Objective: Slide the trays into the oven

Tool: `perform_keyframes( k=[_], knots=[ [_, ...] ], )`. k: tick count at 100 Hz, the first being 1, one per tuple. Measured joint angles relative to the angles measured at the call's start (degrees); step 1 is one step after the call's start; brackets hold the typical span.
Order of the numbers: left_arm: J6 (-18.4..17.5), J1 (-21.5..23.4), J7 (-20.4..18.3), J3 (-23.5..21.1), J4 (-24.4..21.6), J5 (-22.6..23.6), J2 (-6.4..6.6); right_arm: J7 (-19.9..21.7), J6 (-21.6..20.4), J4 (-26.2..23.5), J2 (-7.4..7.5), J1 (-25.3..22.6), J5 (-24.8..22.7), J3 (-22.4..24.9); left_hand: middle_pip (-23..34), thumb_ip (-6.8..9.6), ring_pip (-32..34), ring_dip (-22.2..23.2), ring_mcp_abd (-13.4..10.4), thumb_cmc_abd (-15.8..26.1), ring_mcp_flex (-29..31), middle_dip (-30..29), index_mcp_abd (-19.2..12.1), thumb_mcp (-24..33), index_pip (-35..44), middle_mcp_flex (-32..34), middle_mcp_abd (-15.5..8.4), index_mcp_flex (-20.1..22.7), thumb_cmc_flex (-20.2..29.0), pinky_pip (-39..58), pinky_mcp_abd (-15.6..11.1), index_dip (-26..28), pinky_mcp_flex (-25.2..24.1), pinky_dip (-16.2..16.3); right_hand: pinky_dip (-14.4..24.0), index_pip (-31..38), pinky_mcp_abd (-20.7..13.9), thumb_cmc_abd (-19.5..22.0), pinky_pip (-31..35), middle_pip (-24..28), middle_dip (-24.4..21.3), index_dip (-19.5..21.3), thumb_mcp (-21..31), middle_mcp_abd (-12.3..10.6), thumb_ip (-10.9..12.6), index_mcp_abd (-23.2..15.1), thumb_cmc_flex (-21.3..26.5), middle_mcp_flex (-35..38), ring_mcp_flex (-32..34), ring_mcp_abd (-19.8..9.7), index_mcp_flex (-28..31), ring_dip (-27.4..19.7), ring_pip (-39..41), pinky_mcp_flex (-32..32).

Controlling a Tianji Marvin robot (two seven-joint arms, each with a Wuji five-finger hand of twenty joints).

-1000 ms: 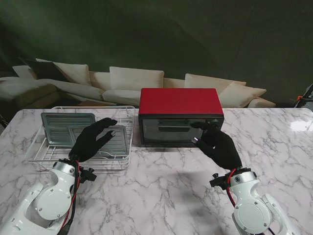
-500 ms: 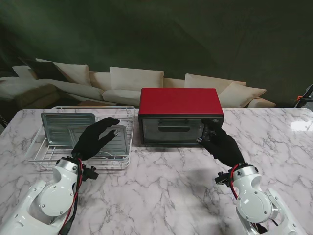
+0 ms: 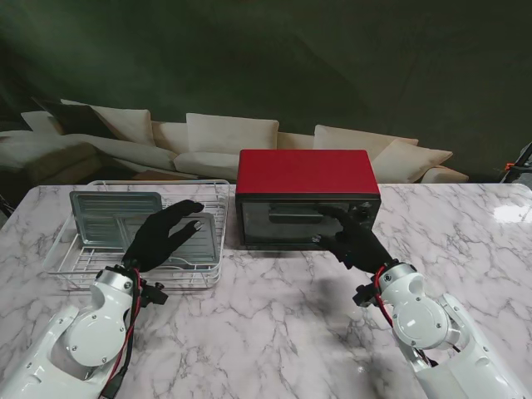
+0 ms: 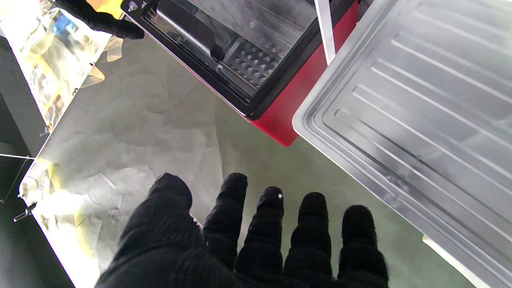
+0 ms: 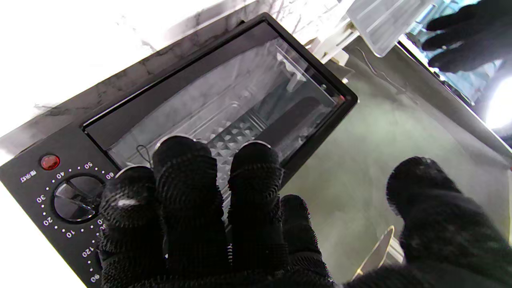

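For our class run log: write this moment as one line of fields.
stage: door not opened | oven: shut | right hand: part shut, at oven door | left hand: open, over trays in rack

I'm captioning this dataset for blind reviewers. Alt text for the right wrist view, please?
The black-gloved right hand reaches toward the closed glass door of the oven, fingers partly curled, holding nothing. A timer dial sits beside the door.
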Motion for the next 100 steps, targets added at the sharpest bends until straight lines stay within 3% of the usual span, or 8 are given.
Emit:
perform_keyframes(
  k=[48,78,100],
  knots=[
    [-0.4,0.0,-0.6,0.0,0.2,-0.6,0.07,3.5,4.8,3.7,0.24,7.3,-0.4,-6.3,0.0,0.00,0.0,0.0,0.0,0.0,0.1,0.0,0.0,0.0,0.0,0.0,0.0,0.0,0.0,0.0,0.5,0.0,0.0,0.0,0.0,0.7,0.0,0.0,0.3,0.0,-0.1,-0.6,-0.9,-0.6,0.0,-1.4,0.0,0.0,0.0,0.0,0.0,-0.9,0.2,0.2],
    [-0.5,-0.2,-0.8,0.2,0.4,-0.6,0.10,3.6,6.0,6.1,0.12,9.3,0.1,-7.2,0.0,0.00,0.0,0.0,0.0,0.0,0.1,0.0,0.0,0.0,0.0,0.7,0.0,0.0,0.0,0.0,0.5,0.0,0.2,0.0,0.0,0.5,0.0,0.0,0.3,0.0,-0.1,-0.7,-1.0,-0.6,0.0,-1.4,0.0,0.0,0.0,0.0,0.0,-1.4,0.2,0.2],
    [-0.7,-0.3,-0.7,0.2,0.6,-0.6,0.10,3.8,7.0,7.1,0.08,10.2,0.5,-7.6,0.0,-0.01,0.0,0.0,0.0,0.0,0.1,0.0,0.0,0.0,0.0,0.7,0.0,0.0,0.0,0.0,0.5,0.0,0.3,0.0,-0.1,0.2,0.0,0.0,0.3,0.0,-0.1,-1.9,-1.4,-0.6,0.0,-5.2,0.0,0.0,0.0,0.0,0.0,-1.4,0.2,0.2]
  ],
)
